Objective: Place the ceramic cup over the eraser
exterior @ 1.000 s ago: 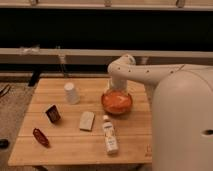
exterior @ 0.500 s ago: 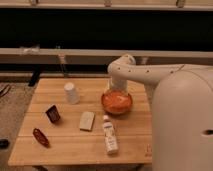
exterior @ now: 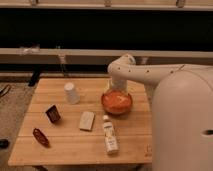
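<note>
Ceramic cup (exterior: 71, 93) stands upright on the wooden surface (exterior: 65, 150), well to the left of the tool (exterior: 117, 90) as the camera sees it. The eraser (exterior: 53, 113) lies a little to the right of the cup, nearer the camera and apart from the cup. I judge the cup to be light, rigid and glazed, so smooth under the fingers and liable to chip if dropped or knocked against the wood. Having no handle, it is best taken across its tapered wall, about mid-height, with a squeeze firm enough to stop it sliding along the taper. Whether its mouth faces up or down I cannot tell.

The white arm reaches out from the robot's body, bends at a raised elbow and drops toward the orange bowl (exterior: 117, 102). The tool hangs just above the bowl's far rim, spread wide and holding nothing. To reach the cup it would have to travel left, clear of the bowl.
</note>
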You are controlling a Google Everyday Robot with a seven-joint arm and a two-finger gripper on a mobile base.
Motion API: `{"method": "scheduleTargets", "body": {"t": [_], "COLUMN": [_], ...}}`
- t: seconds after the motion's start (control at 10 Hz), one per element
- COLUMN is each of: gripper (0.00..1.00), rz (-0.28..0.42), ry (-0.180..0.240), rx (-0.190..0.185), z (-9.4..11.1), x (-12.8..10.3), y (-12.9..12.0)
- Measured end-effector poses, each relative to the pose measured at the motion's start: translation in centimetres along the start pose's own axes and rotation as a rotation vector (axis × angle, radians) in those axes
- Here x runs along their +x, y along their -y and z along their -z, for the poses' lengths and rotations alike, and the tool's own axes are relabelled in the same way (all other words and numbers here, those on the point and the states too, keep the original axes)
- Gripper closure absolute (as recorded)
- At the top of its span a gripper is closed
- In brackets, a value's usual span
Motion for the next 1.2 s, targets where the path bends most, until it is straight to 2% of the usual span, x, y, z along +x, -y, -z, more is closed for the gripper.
{"method": "scheduleTargets", "body": {"t": [0.1, 0.2, 0.4, 0.5, 0.8, 1.1, 1.2], "gripper": [0.20, 0.20, 0.20, 0.20, 0.20, 0.20, 0.20], "rz": [0.023, 0.097, 0.186, 0.256, 0.419, 0.524, 0.578], "ry": [0.012, 0.037, 0.056, 0.059, 0.042, 0.010, -0.008], "rx": [-0.008, -0.033, -0.061, -0.082, -0.137, -0.149, -0.153], "z": [0.2, 1.0, 1.8, 2.5, 3.5, 3.0, 2.5], "x": [-0.3, -0.9, -1.2, -1.1, 0.0, 0.4, 0.5], "y": [-0.8, -3.9, -7.5, -10.2, -16.8, -20.4, -22.5]}}
